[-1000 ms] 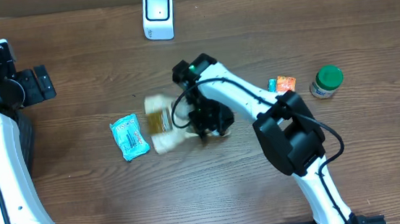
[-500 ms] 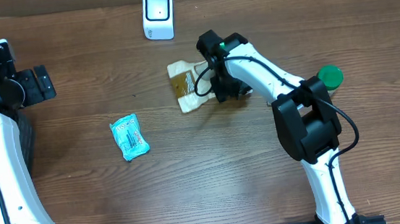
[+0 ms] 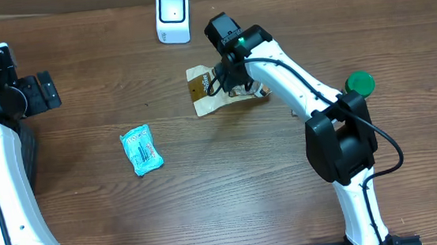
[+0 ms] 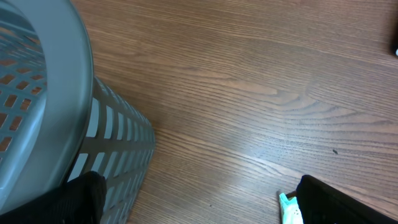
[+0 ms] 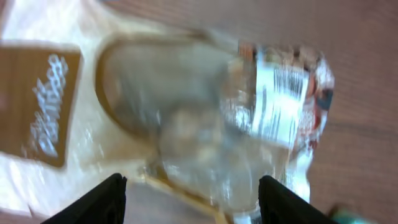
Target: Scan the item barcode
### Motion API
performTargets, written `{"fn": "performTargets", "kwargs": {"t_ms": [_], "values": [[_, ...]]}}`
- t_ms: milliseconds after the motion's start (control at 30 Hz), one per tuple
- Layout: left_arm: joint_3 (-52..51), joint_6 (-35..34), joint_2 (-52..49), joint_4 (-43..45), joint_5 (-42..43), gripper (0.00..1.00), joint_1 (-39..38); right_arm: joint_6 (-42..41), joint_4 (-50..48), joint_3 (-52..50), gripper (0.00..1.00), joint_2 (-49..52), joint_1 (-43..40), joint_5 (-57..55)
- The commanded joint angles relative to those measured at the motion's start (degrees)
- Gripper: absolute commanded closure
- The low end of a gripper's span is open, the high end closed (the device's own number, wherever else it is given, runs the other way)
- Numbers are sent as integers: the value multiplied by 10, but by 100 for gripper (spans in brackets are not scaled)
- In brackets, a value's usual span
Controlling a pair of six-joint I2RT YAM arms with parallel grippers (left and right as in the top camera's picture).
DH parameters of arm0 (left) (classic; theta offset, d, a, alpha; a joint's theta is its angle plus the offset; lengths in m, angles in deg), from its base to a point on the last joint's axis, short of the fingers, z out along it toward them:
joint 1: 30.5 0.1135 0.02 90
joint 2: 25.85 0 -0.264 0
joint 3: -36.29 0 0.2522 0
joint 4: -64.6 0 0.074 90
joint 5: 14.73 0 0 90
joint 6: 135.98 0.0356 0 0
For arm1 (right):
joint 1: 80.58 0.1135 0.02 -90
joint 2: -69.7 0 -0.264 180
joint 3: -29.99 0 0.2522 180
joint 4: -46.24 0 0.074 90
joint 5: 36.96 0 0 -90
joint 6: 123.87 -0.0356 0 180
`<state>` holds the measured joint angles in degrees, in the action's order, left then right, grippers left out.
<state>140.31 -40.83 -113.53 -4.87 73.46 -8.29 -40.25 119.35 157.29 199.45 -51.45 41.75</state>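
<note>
Packet [image 3: 204, 90] lies on the table, below and right of the scanner [image 3: 173, 15], long axis left-right. Right tool [image 5: 198, 205] straddles it, jaws apart; grip unclear.

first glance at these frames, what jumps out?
The right pincer sits over a tan-and-clear packet close to the white scanner at the far edge. In the right wrist view the packet's barcode label faces the camera, blurred. A teal packet lies alone further left, and a grey basket fills one side of the left wrist view.
</note>
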Motion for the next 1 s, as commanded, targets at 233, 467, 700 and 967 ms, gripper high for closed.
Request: {"fn": "performTargets", "kwargs": {"t_ms": [233, 467, 700, 967], "values": [[-2, 15, -1, 1, -1, 0, -1, 4, -194, 0, 12, 12, -22, 4], [-2, 15, -1, 1, -1, 0, -1, 4, -239, 0, 11, 61, -22, 63], [-2, 15, -1, 1, -1, 0, -1, 4, -239, 0, 14, 93, -17, 206], [-2, 15, -1, 1, -1, 0, -1, 22, -156, 2, 19, 90, 19, 296]]}}
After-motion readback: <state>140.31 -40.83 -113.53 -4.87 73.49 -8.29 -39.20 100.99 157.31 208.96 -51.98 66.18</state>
